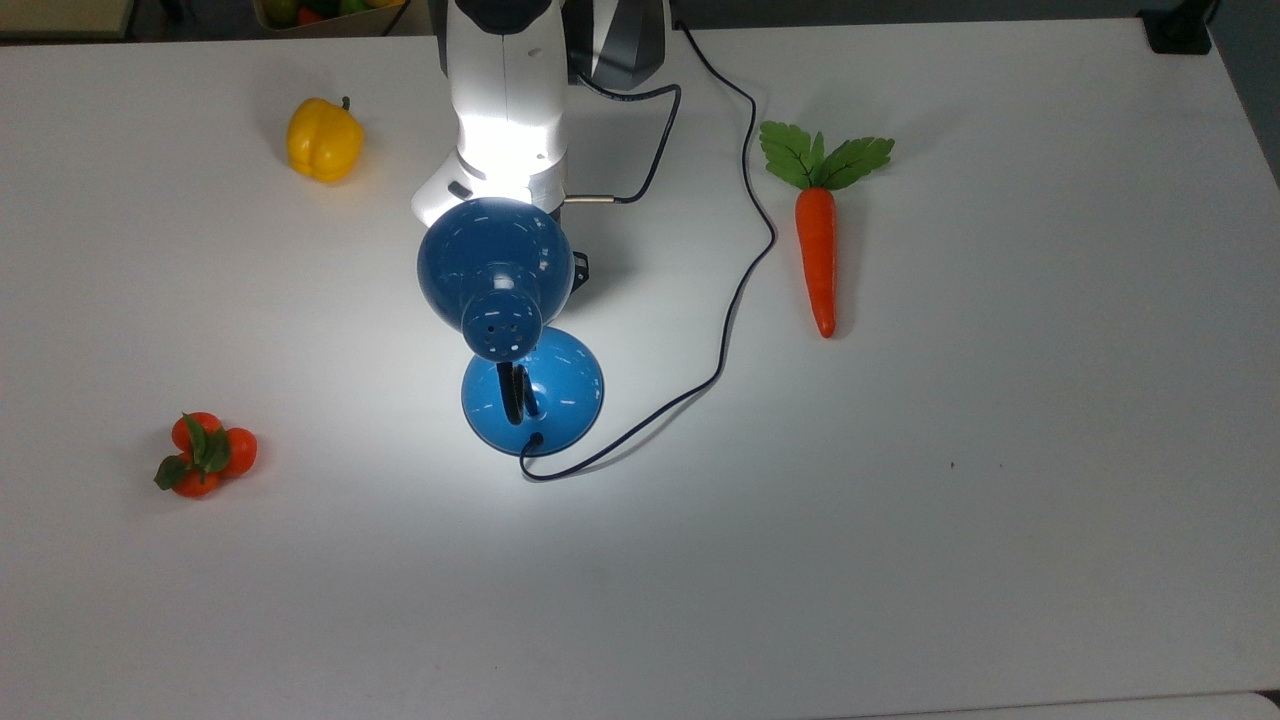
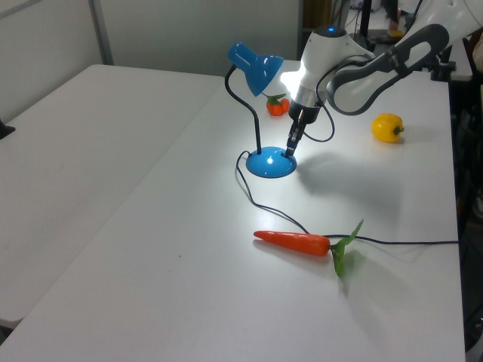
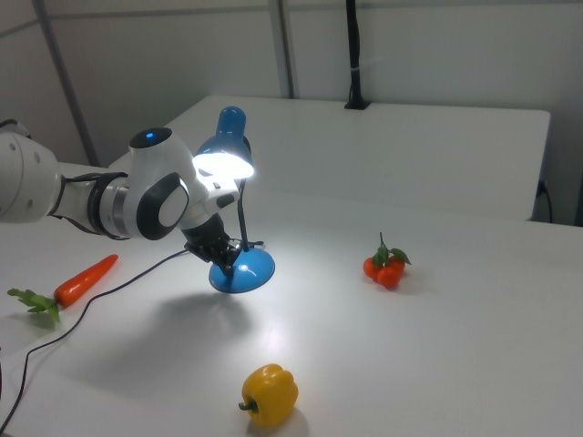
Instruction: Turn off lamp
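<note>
My fingers [image 2: 290, 148] point down at the round base of the glossy blue desk lamp [image 2: 263, 117], their dark tips close together and resting on or just above the base's rim on the left view's right; whether they are pressed fully together I cannot tell. In the right view they [image 3: 227, 261] come down just beside the lamp's short black neck, on the right view's left of the base. The lamp [image 3: 233, 209] stands upright near the middle of the white surface [image 1: 900, 500], its domed shade with vent holes lit and throwing a bright pool around the base. My white arm [image 1: 505, 100] reaches in from the top view's upper edge, partly under the shade. The lamp's thin dark cord [image 1: 735, 290] loops away toward the top view's upper right. An orange toy carrot with green leaves [image 1: 818, 235] lies beyond the cord. A yellow toy bell pepper [image 1: 323, 139] sits at the top view's upper left, and a cluster of small red-orange toy tomatoes with leaves [image 1: 204, 454] lies well apart at the top view's lower left.
</note>
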`<state>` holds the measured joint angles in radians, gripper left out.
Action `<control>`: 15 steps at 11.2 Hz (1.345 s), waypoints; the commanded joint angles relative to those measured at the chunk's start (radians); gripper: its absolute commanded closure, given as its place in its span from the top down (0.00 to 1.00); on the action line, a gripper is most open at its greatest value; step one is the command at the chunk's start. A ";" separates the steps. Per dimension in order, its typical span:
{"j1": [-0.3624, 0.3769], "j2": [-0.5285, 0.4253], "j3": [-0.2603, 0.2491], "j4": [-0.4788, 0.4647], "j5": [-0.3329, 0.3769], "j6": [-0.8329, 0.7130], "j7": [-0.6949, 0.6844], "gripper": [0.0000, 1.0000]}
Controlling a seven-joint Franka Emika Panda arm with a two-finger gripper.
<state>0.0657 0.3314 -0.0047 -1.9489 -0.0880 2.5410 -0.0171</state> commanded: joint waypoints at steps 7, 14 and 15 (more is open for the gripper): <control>0.006 0.003 0.000 -0.036 0.013 0.065 0.011 0.00; 0.003 -0.113 0.000 -0.044 0.013 -0.189 0.068 0.00; 0.006 -0.145 0.000 -0.033 0.011 -0.270 0.068 0.00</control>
<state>0.0668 0.2937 -0.0047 -1.9660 -0.0879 2.4307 0.0305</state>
